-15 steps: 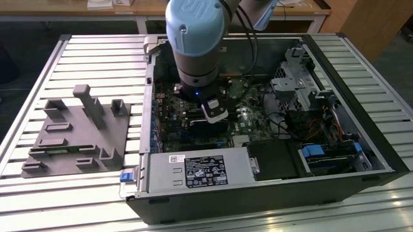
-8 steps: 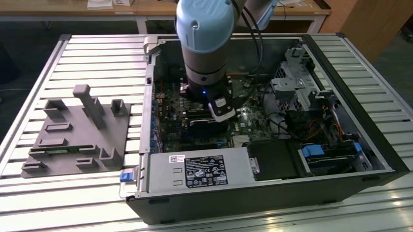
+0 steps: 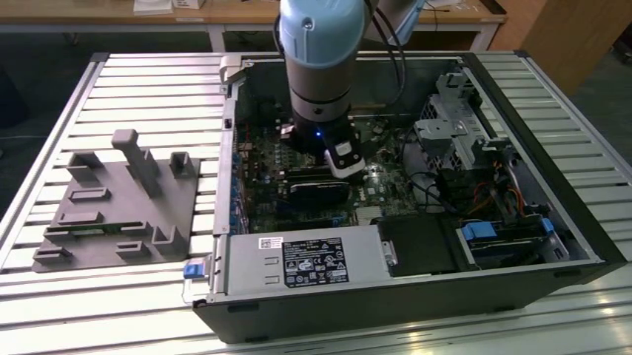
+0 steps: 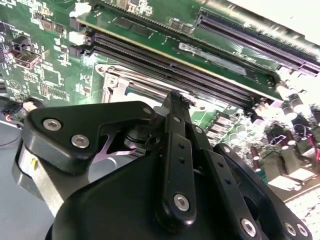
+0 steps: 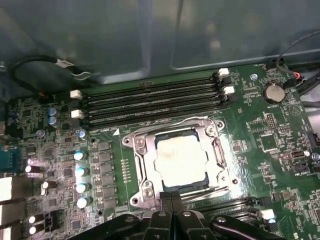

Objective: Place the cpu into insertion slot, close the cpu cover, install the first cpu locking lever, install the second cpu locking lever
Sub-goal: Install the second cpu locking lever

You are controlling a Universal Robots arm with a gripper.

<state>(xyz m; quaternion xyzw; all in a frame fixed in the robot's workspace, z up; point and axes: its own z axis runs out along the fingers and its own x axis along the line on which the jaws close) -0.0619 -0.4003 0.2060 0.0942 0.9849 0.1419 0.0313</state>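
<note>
cpu: small flat dull silver-grey square chip, seated in the silver-rimmed insertion slot; likely light, rigid, fragile; safest gripped by edges.
claw: black gripper fingers pressed together, empty.

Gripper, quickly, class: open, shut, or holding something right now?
Gripper: shut, fingers together, holding nothing visible, poised at the edge of the insertion slot where the cpu sits under the cpu cover.

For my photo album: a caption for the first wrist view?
End effector poised at the covered cpu on a green motherboard.
</note>
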